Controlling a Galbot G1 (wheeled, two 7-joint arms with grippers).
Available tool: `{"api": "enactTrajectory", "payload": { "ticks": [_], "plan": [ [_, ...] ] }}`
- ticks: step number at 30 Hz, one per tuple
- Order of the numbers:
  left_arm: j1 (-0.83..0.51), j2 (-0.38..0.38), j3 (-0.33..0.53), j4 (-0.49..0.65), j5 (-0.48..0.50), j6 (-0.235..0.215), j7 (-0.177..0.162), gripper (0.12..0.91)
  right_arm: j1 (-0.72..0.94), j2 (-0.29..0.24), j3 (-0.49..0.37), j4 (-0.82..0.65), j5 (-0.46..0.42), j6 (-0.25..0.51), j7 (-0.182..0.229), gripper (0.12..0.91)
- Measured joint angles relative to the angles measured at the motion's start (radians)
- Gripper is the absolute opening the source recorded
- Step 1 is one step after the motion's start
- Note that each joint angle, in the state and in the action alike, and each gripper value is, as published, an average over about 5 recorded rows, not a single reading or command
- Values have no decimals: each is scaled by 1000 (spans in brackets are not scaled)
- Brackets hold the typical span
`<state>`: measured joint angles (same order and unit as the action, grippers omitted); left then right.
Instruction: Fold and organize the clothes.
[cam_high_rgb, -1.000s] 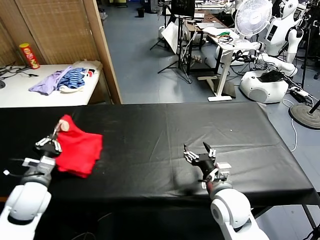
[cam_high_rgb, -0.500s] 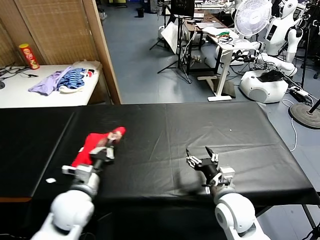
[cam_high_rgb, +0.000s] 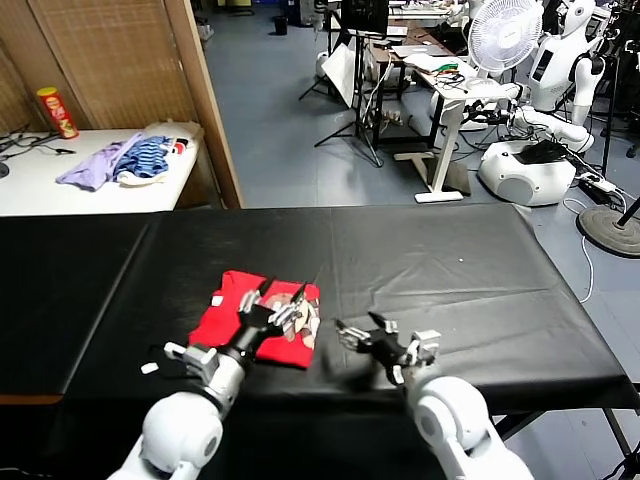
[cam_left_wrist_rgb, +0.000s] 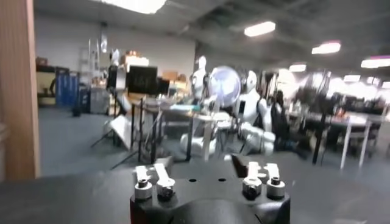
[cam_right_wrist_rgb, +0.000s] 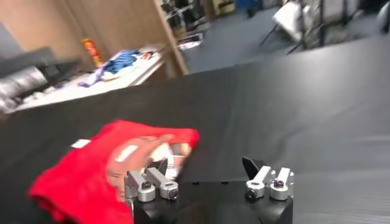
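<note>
Looking from the head: the red T-shirt (cam_high_rgb: 262, 318) lies folded near the surface's (cam_high_rgb: 480, 270) front edge, left gripper (cam_high_rgb: 272, 312) spread wide just above it, apparently releasing. From the right wrist, right gripper (cam_right_wrist_rgb: 207, 176) gapes empty beside the shirt, ready to tidy.

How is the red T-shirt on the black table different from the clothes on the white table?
The red T-shirt is one folded garment with a brownish print showing; the lilac and blue-striped clothes are a loose, unfolded heap. The red one lies on the black table right by the left gripper and right gripper; the heap sits far back on the white side table. Both are soft fabric, and neither is held.
</note>
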<state>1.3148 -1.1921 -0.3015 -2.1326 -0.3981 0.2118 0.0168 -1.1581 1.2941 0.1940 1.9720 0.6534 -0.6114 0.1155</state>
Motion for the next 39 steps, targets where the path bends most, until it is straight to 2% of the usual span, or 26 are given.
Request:
{"api": "enactTrajectory", "payload": {
  "ticks": [3,7,10,13,16,22,25,30,32,36,39],
  "plan": [
    [12,2,-16,-9,0,-10,-4,790,44,23,-39,-46,30,3,16,798],
    [34,1,-36,-12,18,-23,-9,797,102,57,-82,-123,61,10,51,798],
    [50,-1,-47,-14,26,-29,-18,798,129,79,-98,-174,78,11,63,766],
    [59,-1,-57,-17,27,-31,-29,798,142,86,-104,-204,64,17,49,641],
    [64,3,-67,-19,24,-35,-34,798,154,80,-106,-223,14,42,11,475],
    [69,3,-75,-7,33,-47,-37,798,192,41,-111,-273,-179,149,-71,179],
    [74,1,-77,5,48,-63,-42,798,215,12,-102,-304,-276,211,-93,122],
    [81,2,-86,29,62,-85,-63,798,219,-36,-82,-317,-391,316,-113,131],
    [83,3,-91,37,68,-89,-75,798,209,-57,-73,-310,-432,355,-128,178],
    [92,10,-94,60,77,-115,-94,798,162,-108,-50,-265,-485,437,-159,374],
    [104,15,-95,81,79,-153,-105,798,101,-137,-24,-207,-508,489,-148,541]
  ]
}}
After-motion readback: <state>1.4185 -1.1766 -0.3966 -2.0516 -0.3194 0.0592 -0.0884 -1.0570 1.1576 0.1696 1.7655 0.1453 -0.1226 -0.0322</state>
